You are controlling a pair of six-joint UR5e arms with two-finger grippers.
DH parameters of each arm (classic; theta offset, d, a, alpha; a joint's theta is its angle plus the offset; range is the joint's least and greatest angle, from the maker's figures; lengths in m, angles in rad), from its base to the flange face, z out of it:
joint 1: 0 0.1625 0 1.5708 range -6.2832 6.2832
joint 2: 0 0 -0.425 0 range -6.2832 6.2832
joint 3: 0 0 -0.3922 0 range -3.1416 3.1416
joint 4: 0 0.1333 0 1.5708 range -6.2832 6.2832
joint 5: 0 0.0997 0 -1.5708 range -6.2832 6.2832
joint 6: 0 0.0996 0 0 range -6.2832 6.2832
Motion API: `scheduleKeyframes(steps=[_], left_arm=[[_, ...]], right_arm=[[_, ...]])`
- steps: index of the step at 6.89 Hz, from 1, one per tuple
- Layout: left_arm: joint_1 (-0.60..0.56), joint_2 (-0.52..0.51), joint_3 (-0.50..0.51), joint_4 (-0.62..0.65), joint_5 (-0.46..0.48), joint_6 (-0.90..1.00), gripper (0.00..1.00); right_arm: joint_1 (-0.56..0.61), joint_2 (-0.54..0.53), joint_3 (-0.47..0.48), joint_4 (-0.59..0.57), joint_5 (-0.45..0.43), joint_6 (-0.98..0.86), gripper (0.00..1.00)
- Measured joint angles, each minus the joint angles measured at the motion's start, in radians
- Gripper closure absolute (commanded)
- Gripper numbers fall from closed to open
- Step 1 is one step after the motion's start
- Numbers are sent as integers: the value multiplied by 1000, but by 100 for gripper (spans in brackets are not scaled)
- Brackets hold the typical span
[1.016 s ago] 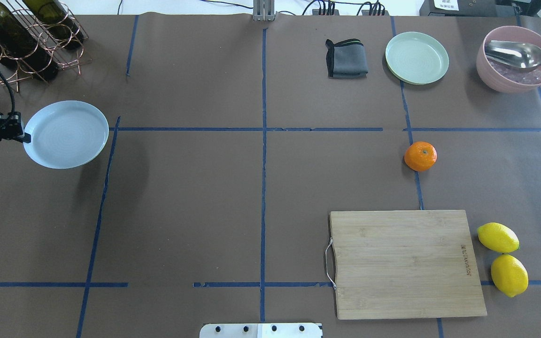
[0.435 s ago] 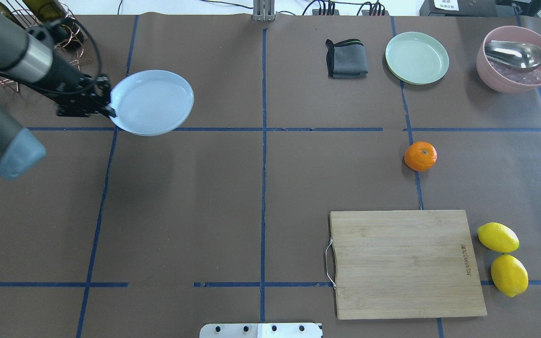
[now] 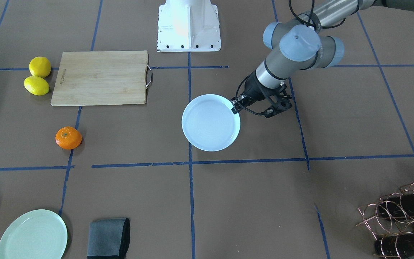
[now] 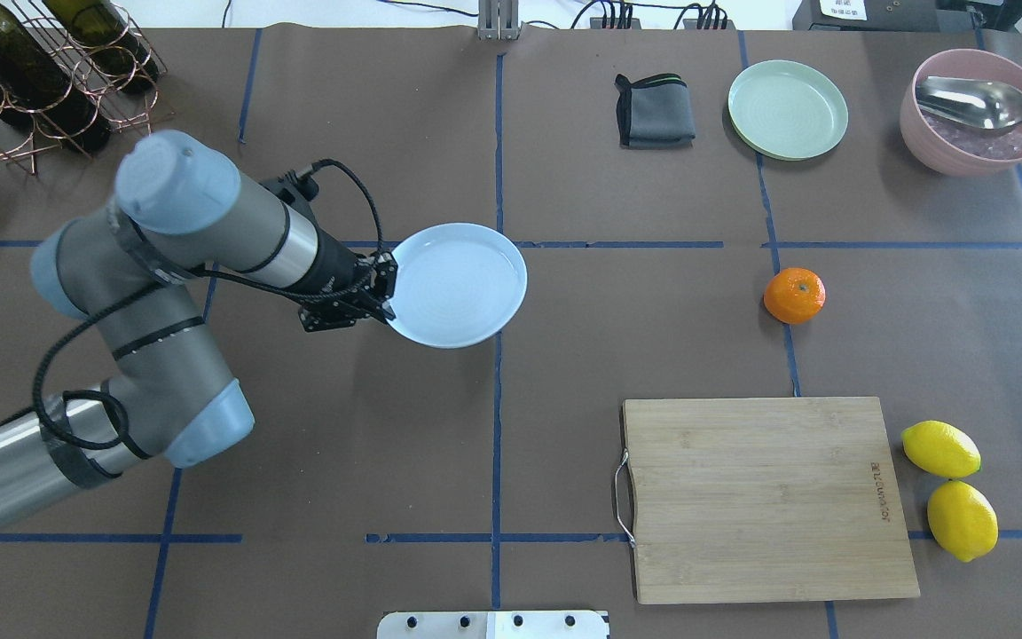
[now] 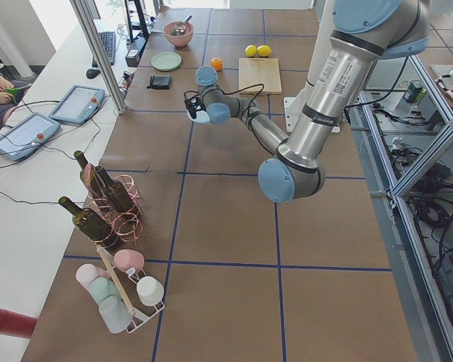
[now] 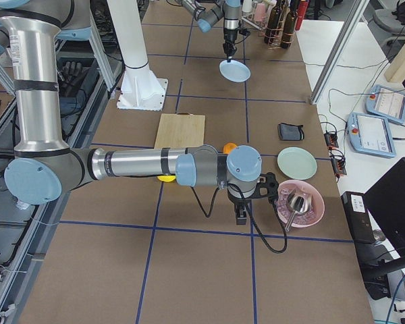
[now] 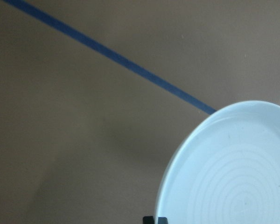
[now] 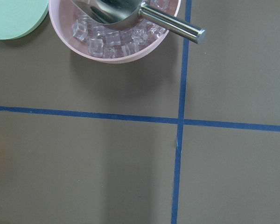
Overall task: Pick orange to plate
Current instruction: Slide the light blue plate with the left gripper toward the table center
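Observation:
The orange (image 4: 794, 295) rests on a blue tape line right of centre, and it also shows in the front view as the orange (image 3: 68, 137). My left gripper (image 4: 384, 297) is shut on the near-left rim of the white plate (image 4: 462, 282) and holds it level above the table's middle. The plate (image 3: 210, 122) is empty and sits well left of the orange in the overhead view. In the left wrist view the plate (image 7: 233, 172) fills the lower right corner. My right gripper (image 6: 241, 214) shows only in the exterior right view, near the pink bowl; I cannot tell whether it is open.
A wooden cutting board (image 4: 768, 497) lies front right with two lemons (image 4: 941, 448) beside it. At the back right stand a pale green plate (image 4: 788, 109), a folded grey cloth (image 4: 655, 111) and a pink bowl (image 4: 928, 146) with ice and a scoop. A wine rack (image 4: 41, 71) fills the back left corner.
My left arm has carried the plate from the table's far left edge rightward to the middle. The orange has not moved.

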Motion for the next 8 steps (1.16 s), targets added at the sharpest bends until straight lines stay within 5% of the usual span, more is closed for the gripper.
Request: scheduleKeyframes(steps=[1,2,3,8], left_arm=[[47,-24,41,-26,57,-30,100],[77,-40,68,-34,100,-38,89],[96,-45,78,-37,123,-39,1],[-4,-7,11,13,72,58,0]], right_arm=[[-2,0,7,0,5,0,0],[-4,0,18,0,8,0,0],[-8,0,29,0,11,0,0],[-142,66,92,1,4,196,0]])
